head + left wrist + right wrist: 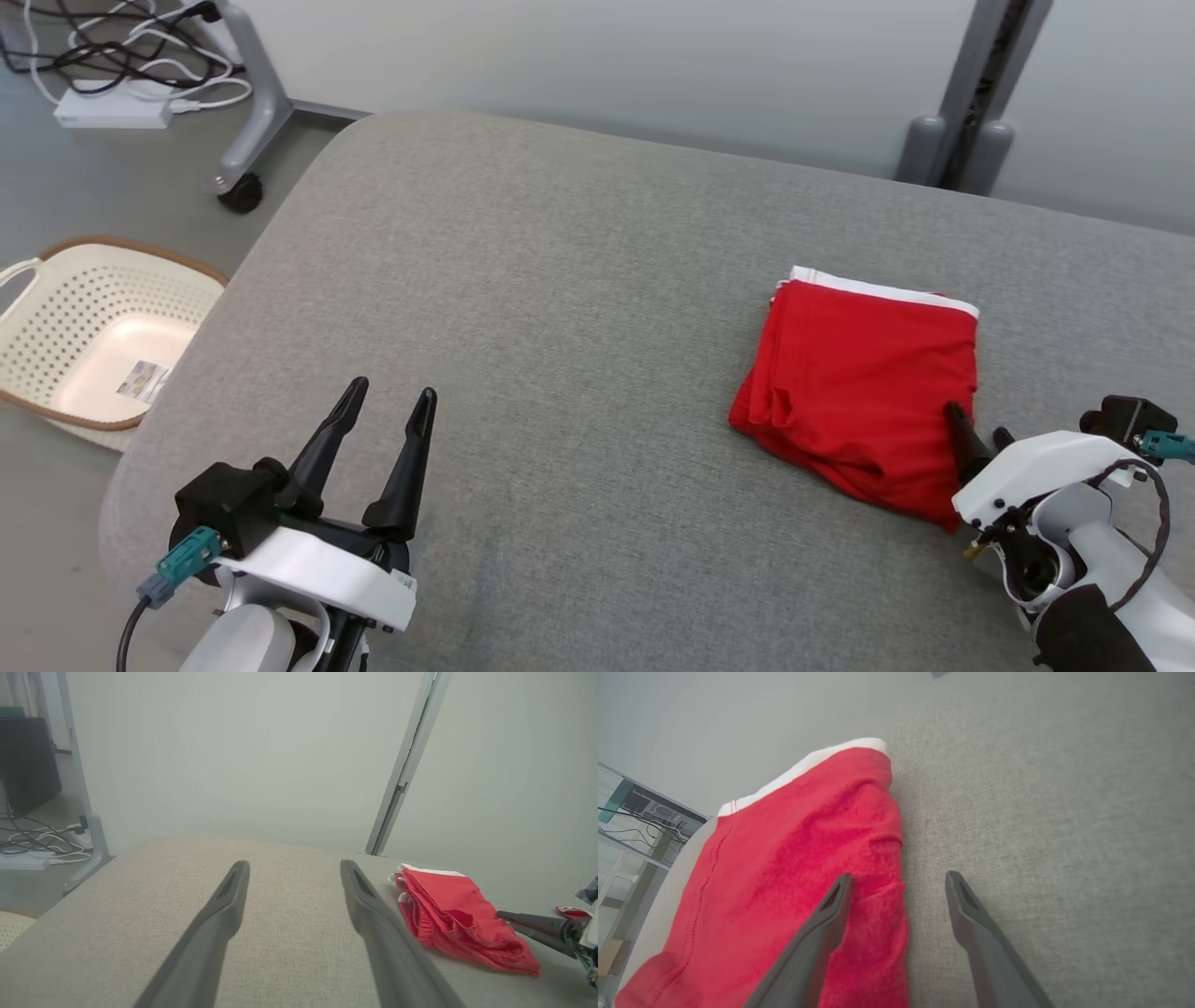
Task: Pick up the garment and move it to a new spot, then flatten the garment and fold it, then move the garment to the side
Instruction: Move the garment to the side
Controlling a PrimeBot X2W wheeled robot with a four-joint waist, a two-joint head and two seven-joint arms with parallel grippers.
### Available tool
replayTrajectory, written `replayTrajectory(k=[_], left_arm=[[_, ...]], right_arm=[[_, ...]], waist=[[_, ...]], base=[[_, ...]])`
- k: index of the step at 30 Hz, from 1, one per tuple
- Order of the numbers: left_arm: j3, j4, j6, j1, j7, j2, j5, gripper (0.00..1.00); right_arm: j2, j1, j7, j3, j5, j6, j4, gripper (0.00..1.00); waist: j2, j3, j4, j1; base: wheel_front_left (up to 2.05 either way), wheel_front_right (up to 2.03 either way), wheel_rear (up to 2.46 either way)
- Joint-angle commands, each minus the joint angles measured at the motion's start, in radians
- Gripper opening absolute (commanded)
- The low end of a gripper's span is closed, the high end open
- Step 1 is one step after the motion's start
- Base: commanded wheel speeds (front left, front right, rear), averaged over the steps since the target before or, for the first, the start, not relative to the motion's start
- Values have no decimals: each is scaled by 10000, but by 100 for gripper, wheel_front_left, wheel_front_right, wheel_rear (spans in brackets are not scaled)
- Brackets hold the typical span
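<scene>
The right tool (977, 422) is at the near right corner of the folded red garment (859, 383), with its two dark fingers spread wide and holding nothing. One finger is over the garment's edge and the other is over the bare grey table (579, 308) just beside the garment, and I cannot tell if they touch it. The garment lies on the table with its white band on the far side, the left tool (393, 388) is well to the left of the garment, also spread wide and holding nothing, and a white basket (56, 317) sits on the floor even farther left of the garment.
</scene>
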Motion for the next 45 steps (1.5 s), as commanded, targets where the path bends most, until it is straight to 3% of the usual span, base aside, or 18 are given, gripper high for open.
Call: replayTrajectory(k=[1, 10, 11, 12, 13, 21, 27, 35, 45], left_arm=[[47, 47, -47, -114, -13, 39, 86, 100], [116, 143, -92, -174, -13, 55, 119, 100], [110, 153, -82, -150, -13, 57, 131, 100], [101, 163, -72, -127, -13, 70, 138, 100], [95, 165, -67, -108, -13, 91, 148, 100], [-23, 92, -49, 15, 32, 100, 133, 100], [-101, 90, 2, 220, 52, 50, 62, 100], [-120, -74, 135, 409, 68, 80, 21, 100], [-100, -166, 111, 374, 45, 61, -56, 100]], right_arm=[[25, -164, 104, -48, 237, 3, 263, 100], [178, -157, 680, 24, 1272, 3, 265, 100], [178, -130, 612, 66, 1332, 3, 203, 57], [167, -111, 523, 116, 1365, 3, 142, 35], [156, -104, 414, 161, 1386, 3, 86, 0], [-92, 69, -342, 765, 1563, 3, -732, 0], [-539, 602, -209, 1361, 1878, 3, -1638, 0], [-1616, 1170, -267, 2143, 1921, 3, -2806, 0], [-2761, 461, 154, 2789, 1231, 3, -3435, 0]], waist=[[0, 55, 211, 0], [0, 82, 444, 0], [0, 67, 434, 0], [0, 52, 419, 0], [0, 37, 396, 0], [0, -118, -81, 0], [0, -323, -984, 0], [0, -427, -2517, 0], [0, -203, -3787, 0]], base=[[0, 0, 0], [0, 0, 0], [0, 0, 0], [0, 0, 0], [0, 0, 0], [0, 0, 0], [0, 0, 0], [0, 0, 0], [0, 0, 0]])
